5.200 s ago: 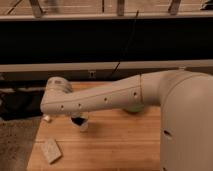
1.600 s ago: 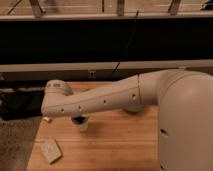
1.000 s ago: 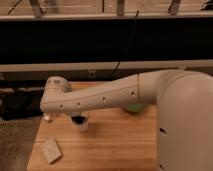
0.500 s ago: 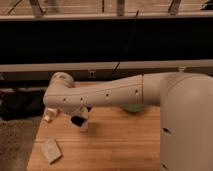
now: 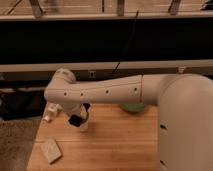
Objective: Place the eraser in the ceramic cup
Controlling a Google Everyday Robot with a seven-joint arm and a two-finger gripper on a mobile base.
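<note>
The eraser (image 5: 51, 150), a pale flat block, lies on the wooden table (image 5: 120, 145) near its front left corner. The ceramic cup (image 5: 83, 127), small and white, stands left of the table's middle and is partly hidden behind my gripper. My gripper (image 5: 77, 119) hangs from the white arm (image 5: 105, 91), its dark part right at the cup's top. It is well apart from the eraser, up and to the right of it.
A pale green bowl (image 5: 133, 106) sits at the table's back, mostly hidden behind the arm. A small whitish object (image 5: 49, 112) stands at the back left corner. A dark shelf and rail run behind the table. My white body fills the right side.
The arm's wrist end has turned a little. The dark gripper part now sits against the cup's top. The eraser has not moved.
</note>
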